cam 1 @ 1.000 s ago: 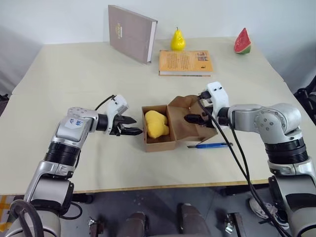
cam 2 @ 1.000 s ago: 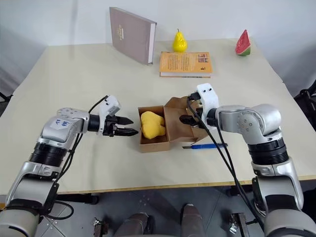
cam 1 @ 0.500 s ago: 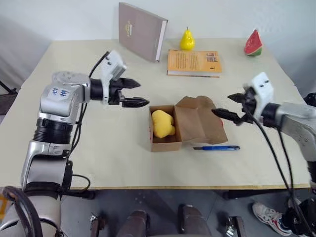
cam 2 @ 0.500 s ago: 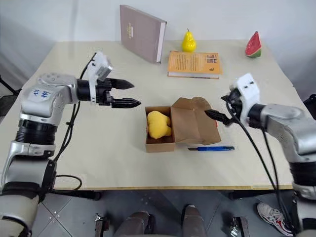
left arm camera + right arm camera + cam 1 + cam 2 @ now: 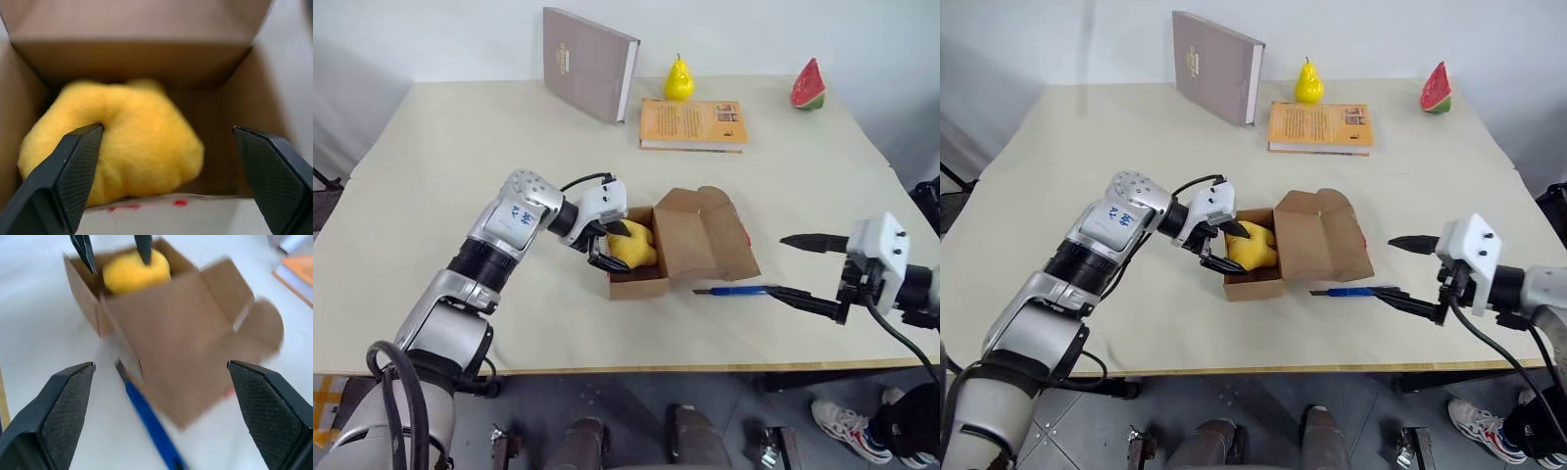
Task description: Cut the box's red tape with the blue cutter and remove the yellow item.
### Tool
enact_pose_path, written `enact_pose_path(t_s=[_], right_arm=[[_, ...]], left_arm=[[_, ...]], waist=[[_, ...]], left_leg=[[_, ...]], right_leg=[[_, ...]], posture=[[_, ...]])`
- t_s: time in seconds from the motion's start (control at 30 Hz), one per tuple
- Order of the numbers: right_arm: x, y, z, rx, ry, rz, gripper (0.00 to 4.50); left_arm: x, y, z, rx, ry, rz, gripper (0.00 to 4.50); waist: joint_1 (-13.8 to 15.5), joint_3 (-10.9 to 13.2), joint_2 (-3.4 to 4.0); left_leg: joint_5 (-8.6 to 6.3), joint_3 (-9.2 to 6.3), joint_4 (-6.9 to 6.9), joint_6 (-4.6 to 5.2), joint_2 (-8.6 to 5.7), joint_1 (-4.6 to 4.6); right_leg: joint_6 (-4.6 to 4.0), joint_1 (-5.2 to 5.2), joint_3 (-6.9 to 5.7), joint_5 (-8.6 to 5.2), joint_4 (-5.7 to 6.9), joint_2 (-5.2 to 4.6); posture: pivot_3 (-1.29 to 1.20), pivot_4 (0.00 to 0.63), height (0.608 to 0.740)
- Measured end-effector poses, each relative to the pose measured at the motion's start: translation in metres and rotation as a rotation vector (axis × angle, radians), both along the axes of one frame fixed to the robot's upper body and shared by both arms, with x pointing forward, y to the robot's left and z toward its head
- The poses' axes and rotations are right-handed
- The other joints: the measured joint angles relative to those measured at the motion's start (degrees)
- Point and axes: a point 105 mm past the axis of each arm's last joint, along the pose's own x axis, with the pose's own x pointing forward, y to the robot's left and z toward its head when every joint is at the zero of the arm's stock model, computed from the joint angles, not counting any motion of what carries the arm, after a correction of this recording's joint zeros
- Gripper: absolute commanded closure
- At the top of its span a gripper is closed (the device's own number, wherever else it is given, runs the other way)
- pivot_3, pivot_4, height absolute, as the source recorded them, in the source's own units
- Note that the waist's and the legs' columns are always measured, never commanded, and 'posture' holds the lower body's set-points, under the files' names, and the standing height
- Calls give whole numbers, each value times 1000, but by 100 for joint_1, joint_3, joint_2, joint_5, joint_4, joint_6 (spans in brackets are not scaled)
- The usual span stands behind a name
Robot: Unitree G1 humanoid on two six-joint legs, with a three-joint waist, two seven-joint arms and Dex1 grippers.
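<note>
Your blue cutter lies flat on the table, its long axis running left to right, just in front of the box's opened flaps. The yellow item sits inside the box. Your left gripper reaches in from the left, angled down, fingers spread around the plush. Your right gripper hovers released, pointing left toward the cutter's end.

Table: pale beige top; bore an opened box at centre frame; blue cutter just beside its lower right; grey-brown book upper centre-left; yellow pear; orange-yellow book; watermelon slice upper right.
</note>
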Motion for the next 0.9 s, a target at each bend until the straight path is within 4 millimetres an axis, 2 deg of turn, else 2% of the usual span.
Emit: enact_pose_path(t_s=[0.17,0.43,0.67,0.8,0.9], right_arm=[[-10,-8,11,7,-76,-69,0],[-18,-7,13,15,-85,-79,0],[-16,-5,25,95,-112,-20,0],[-9,-9,33,112,-122,9,0],[-4,-10,38,118,-130,33,0]], left_arm=[[9,4,1,61,-57,-13,2075],[8,0,9,-31,-18,-8,4476],[3,0,57,-290,19,72,4495],[8,9,91,-478,-13,164,4495],[12,18,109,-589,-25,231,4495]], waist=[[32,1,-2],[53,6,-9],[50,20,-29],[43,20,-29],[44,20,-29]], left_leg=[[0,10,-2,0,4,9],[0,11,0,1,4,7],[0,6,1,1,4,7],[0,6,5,0,5,8],[0,4,6,0,4,8]], right_leg=[[0,0,7,0,3,2],[0,0,8,0,6,1],[0,-2,6,0,9,0],[0,-2,6,0,13,0],[0,-2,5,0,13,-1]], posture=[[0,150,740],[0,150,740],[0,150,740],[0,150,740],[0,150,740]])
